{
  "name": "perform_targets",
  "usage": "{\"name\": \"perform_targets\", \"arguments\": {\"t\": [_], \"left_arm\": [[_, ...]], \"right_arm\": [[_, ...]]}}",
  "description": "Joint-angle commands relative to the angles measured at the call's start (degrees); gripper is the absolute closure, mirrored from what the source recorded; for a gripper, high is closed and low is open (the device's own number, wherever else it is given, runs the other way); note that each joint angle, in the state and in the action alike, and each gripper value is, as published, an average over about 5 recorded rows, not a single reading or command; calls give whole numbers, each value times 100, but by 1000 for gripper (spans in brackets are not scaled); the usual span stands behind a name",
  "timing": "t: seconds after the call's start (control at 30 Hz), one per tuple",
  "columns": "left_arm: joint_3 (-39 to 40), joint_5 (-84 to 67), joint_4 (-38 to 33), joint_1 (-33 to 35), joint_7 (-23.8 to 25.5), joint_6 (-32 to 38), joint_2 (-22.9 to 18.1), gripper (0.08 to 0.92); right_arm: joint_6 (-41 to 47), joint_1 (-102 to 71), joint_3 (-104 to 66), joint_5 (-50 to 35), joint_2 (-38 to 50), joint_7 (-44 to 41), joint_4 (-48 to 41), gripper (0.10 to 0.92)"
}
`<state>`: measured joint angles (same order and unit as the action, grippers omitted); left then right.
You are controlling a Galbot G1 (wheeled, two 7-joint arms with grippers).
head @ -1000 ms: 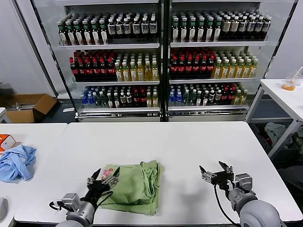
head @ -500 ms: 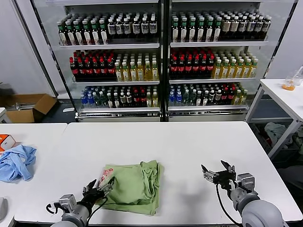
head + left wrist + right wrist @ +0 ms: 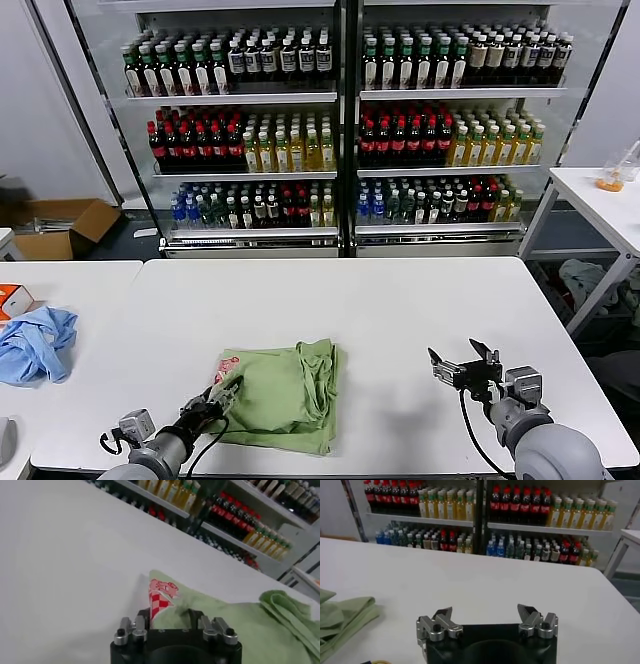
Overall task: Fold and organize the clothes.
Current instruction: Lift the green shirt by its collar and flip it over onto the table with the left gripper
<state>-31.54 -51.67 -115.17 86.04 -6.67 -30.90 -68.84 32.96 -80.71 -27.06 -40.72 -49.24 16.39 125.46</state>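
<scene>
A light green shirt (image 3: 285, 390) lies folded in a rough rectangle on the white table (image 3: 400, 310), near its front edge and left of centre. A red-and-white print (image 3: 226, 368) shows at its left corner. My left gripper (image 3: 222, 400) is low at that corner, open, its fingers astride the shirt's edge; in the left wrist view (image 3: 169, 617) the green cloth (image 3: 225, 625) and the print (image 3: 159, 596) lie between and just beyond the fingers. My right gripper (image 3: 465, 362) is open and empty above bare table to the right of the shirt, whose edge shows in the right wrist view (image 3: 340, 615).
A crumpled light blue garment (image 3: 35, 343) and an orange box (image 3: 12, 298) lie on the adjoining table at the far left. Glass-door coolers full of bottles (image 3: 340, 130) stand behind the table. A second white table (image 3: 600, 200) stands at the right.
My left gripper has dropped and drawn back toward the table's front edge, down to the shirt's left corner. My right gripper has shifted slightly right and nearer. The shirt has not moved.
</scene>
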Motion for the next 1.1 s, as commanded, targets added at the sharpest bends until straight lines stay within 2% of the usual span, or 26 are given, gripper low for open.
{"name": "perform_targets", "arguments": {"t": [0.03, 0.37, 0.47, 0.6, 0.77, 1.0, 1.1], "left_arm": [[-91, -1001, 117, -30, 21, -79, -34, 527], [-302, -1814, 109, -48, 31, -25, -139, 818], [-385, -2060, 54, -57, 41, -20, -190, 873], [-686, -2476, -40, -70, 14, -40, -206, 886], [-1607, -3010, -89, -70, -65, -153, -27, 886], [-3372, -3222, -11, -51, -99, -229, 914, 886], [-3819, -2930, -146, -37, -72, -233, 1317, 886]], "right_arm": [[-2, -16, -17, 0, -5, 6, 9, 203], [-3, -62, -67, -1, -6, 17, 37, 203], [-1, -67, -80, -3, 0, 22, 49, 203], [1, -68, -100, -11, 9, 28, 72, 203], [0, -52, -106, -25, 7, 29, 77, 203], [-16, 43, -41, -65, 20, 14, 66, 203], [-22, 80, 0, -72, 18, 11, 72, 203]]}}
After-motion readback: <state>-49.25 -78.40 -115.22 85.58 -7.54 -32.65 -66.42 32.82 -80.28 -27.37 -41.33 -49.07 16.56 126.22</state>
